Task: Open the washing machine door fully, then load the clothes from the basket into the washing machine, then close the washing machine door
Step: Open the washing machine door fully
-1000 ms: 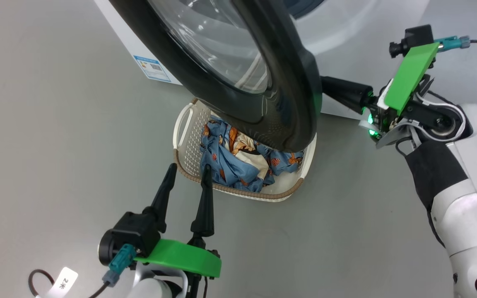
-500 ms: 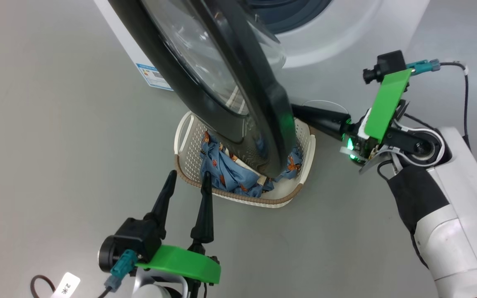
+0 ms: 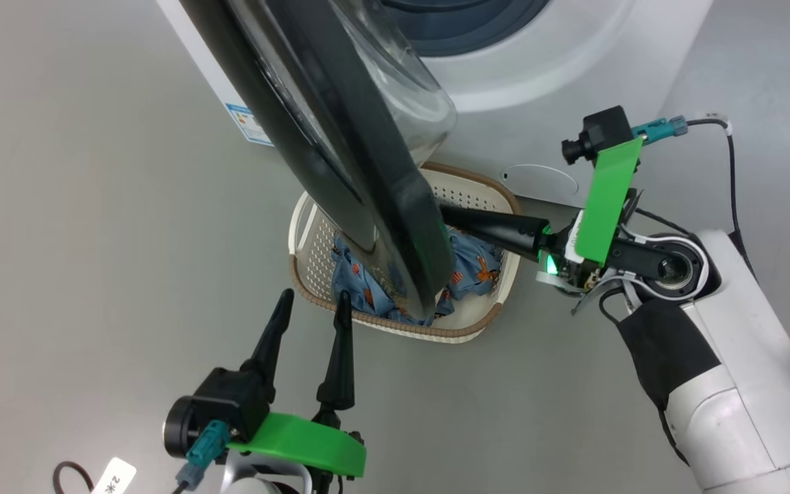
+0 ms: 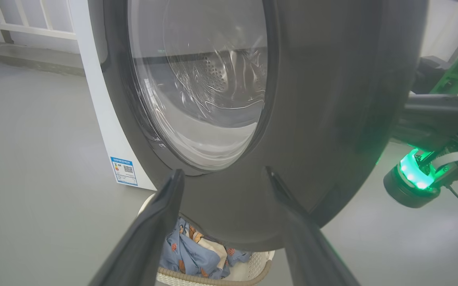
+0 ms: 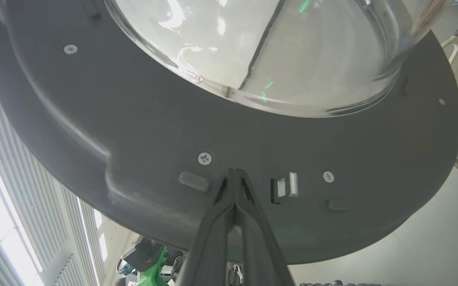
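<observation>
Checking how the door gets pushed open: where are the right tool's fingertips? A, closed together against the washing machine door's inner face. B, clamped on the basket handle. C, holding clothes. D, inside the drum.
A: in the right wrist view the right tool has its fingers closed together, tips against the dark inner face of the washing machine door, just below the glass bowl.

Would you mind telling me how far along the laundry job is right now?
Done: the washing machine door is unlatched and partly open. In hand: the right gripper, shut, has its tips against the door's inner face. Remaining: full opening, loading the clothes lying in the basket, closing.
</observation>
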Robot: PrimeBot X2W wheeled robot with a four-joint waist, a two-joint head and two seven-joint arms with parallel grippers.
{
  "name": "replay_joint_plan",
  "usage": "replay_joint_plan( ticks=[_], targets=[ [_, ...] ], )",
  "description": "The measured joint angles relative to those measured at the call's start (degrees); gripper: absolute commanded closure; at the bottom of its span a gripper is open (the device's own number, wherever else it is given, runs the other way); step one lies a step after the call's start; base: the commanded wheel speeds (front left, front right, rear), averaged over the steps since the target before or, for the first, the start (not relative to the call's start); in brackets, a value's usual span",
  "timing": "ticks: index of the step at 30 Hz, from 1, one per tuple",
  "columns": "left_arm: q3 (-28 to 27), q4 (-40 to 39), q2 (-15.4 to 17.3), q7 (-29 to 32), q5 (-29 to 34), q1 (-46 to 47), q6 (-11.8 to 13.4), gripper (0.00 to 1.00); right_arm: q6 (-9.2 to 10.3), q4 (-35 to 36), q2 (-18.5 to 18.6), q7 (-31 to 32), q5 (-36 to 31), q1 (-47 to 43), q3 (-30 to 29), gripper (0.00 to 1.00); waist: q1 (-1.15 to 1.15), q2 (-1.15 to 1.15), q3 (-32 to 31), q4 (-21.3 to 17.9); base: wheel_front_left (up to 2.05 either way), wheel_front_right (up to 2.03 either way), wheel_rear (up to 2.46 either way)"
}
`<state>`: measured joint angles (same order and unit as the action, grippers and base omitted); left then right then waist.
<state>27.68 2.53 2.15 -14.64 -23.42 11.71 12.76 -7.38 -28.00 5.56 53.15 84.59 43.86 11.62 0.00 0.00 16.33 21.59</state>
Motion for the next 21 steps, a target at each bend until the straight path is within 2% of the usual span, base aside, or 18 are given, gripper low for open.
replay_joint_plan(
  ticks=[21],
  targets=[
    [0.2,0.0,0.0,0.0,0.0,0.0,0.0,0.00,-0.01,4.7,-0.6,1.2,-0.6,-3.0,2.4,1.00,0.00,0.00,0.4,0.1,0.00,0.00,0.00]
  ],
)
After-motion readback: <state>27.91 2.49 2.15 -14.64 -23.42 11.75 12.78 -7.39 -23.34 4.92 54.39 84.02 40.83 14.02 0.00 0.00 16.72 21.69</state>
